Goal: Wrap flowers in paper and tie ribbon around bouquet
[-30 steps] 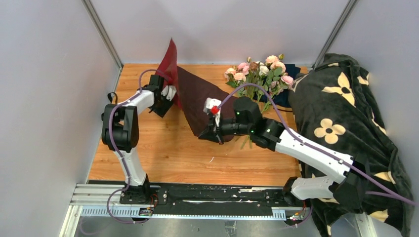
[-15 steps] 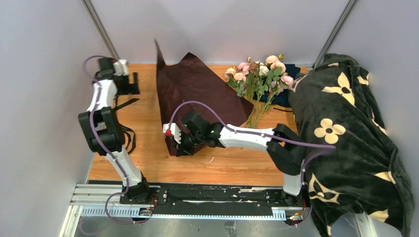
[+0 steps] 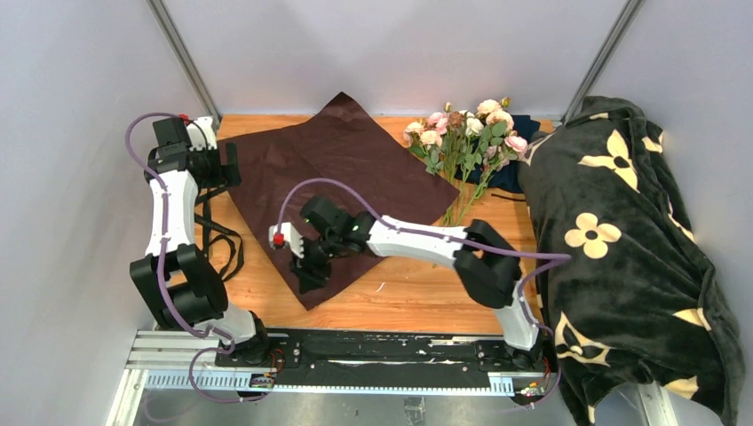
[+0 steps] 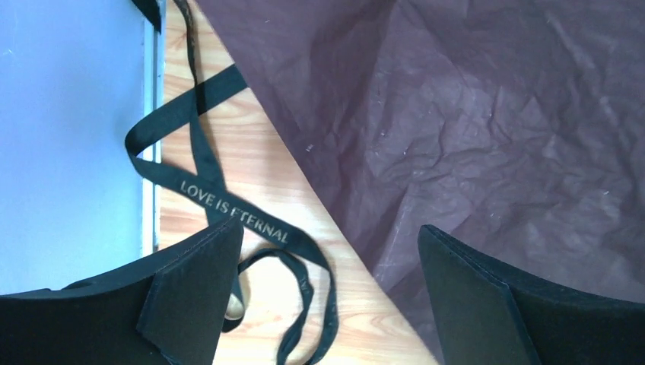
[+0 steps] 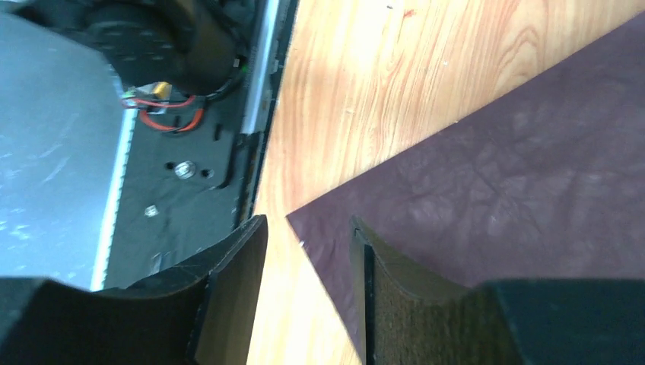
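The paper [image 3: 346, 169] lies spread flat on the table [image 3: 400, 293], dark maroon-brown side up, set as a diamond with one corner pointing at the arm bases. Its surface is crinkled.

The flowers [image 3: 462, 133] lie at the far right of the table, blooms toward the back wall. Their stems run past the paper's right corner. A dark blanket [image 3: 622, 231] with cream flower shapes lies just right of the flowers.

The ribbon [image 4: 232, 213] lies in loose loops on bare wood along the table's left edge, beside the paper's left side. One stretch carries printed lettering.

Left end effector [image 4: 327, 236]: released, jaws wide apart, nothing between them. It hangs over the far-left part of the table, above the paper's left edge and the ribbon.

Right end effector [image 5: 308, 224]: released, jaws parted with a narrow gap. It sits low at the paper's near corner. In the right wrist view the corner tip lies in line with that gap; the fingers [image 5: 228, 289] do not clamp it.
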Available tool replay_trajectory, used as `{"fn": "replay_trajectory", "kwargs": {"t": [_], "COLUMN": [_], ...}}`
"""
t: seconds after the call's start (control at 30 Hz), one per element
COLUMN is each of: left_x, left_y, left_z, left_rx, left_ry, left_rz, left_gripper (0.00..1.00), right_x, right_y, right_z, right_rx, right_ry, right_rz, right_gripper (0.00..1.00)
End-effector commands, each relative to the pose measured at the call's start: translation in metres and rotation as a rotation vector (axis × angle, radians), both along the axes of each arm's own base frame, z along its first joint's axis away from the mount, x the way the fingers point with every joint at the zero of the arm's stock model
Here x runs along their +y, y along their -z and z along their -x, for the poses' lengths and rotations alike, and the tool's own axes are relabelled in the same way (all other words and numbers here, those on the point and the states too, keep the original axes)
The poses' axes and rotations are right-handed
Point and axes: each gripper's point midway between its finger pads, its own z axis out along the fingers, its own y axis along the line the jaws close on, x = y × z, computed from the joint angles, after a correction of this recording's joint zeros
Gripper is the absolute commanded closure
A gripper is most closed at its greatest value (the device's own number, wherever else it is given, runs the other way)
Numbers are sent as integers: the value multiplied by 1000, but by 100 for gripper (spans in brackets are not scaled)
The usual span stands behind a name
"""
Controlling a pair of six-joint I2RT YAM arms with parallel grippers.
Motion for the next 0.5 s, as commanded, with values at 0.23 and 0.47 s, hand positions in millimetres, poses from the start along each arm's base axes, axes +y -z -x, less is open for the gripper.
{"fn": "replay_trajectory", "kwargs": {"t": [0.23,0.47], "left_x": [-72,-107], "left_y": [50,105], "left_z": [9,6], "left_rx": [158,231], "left_ry": [338,485], "left_rz": [-331,-460], "left_gripper": [18,18], "right_x": [-249,-370], "right_y": [-35,8], "right_z": [-188,-265], "right_rx": [265,288], "right_ry": [1063,1379], "right_rz": [121,227], "right_gripper": [57,62]}}
